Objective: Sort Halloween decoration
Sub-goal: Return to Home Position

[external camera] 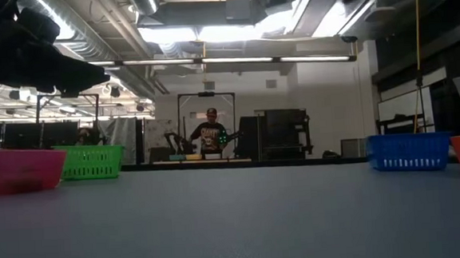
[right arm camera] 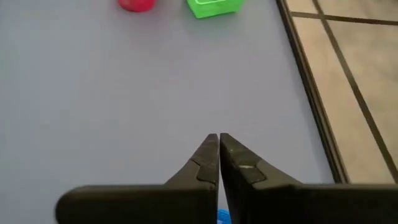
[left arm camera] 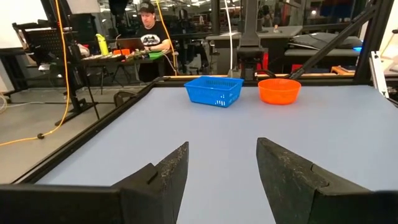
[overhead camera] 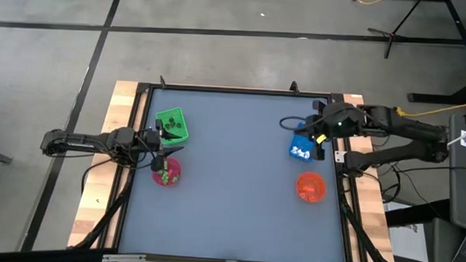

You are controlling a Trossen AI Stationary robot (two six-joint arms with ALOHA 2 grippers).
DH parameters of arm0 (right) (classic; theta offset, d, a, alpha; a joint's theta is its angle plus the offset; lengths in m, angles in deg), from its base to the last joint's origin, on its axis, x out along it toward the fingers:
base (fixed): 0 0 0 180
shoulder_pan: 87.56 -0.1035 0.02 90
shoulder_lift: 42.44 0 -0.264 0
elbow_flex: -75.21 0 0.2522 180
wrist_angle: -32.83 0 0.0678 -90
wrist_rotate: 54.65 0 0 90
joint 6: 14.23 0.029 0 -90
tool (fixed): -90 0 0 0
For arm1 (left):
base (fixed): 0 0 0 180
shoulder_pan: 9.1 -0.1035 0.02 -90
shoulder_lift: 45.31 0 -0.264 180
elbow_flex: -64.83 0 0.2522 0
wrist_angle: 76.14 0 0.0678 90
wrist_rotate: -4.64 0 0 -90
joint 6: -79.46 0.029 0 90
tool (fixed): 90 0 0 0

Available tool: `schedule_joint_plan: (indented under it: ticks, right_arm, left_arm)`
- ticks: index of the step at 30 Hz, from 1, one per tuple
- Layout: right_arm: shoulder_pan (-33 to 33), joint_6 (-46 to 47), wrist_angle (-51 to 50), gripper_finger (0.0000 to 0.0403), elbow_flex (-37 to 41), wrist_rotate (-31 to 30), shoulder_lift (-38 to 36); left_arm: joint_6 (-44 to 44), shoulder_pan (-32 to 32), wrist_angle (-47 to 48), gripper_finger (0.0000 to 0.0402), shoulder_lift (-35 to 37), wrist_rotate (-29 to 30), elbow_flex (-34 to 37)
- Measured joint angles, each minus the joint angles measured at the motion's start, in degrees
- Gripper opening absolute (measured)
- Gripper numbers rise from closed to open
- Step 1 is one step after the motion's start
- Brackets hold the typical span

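blue basket (overhead camera: 291, 147) at 3 o'clock, just by pressed-together right gripper (right arm camera: 219, 138): could snag, spilling white figures (overhead camera: 301, 152); left gripper (left arm camera: 222, 146) spread, at 9 o'clock.

Overhead ceiling strip lights (external camera: 232, 31) glare white in the low view; the matte grey-blue table top (external camera: 235, 217) beneath reads dim. From above, illumination is even, shadows soft and faint.

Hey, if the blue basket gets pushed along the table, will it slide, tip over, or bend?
The blue basket looks low, wide and flat-bottomed, so it would probably slide rather than tip. Its slotted walls suggest thin plastic: likely light, and possibly flexing if squeezed. The right hand hangs close by.
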Motion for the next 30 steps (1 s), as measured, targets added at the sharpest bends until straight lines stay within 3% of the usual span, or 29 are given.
schedule_joint_plan:
  ticks: [8, 13, 30]
  right_arm:
    - [5.3, 1.9, 17.0, 0.0007, 21.0, 5.7, -13.8]
    - [6.9, 6.5, 22.4, 0.0002, 32.1, 6.0, -23.2]
    - [6.9, 12.3, 44.8, 0.0002, 57.2, 6.6, -48.5]
  left_arm:
    - [0.0, 0.0, 0.0, 0.0174, 0.0, 0.0, 0.0]
    - [0.0, 0.0, 0.0, 0.0174, 0.0, 0.0, 0.0]
    - [0.0, 0.0, 0.0, 0.0174, 0.0, 0.0, 0.0]
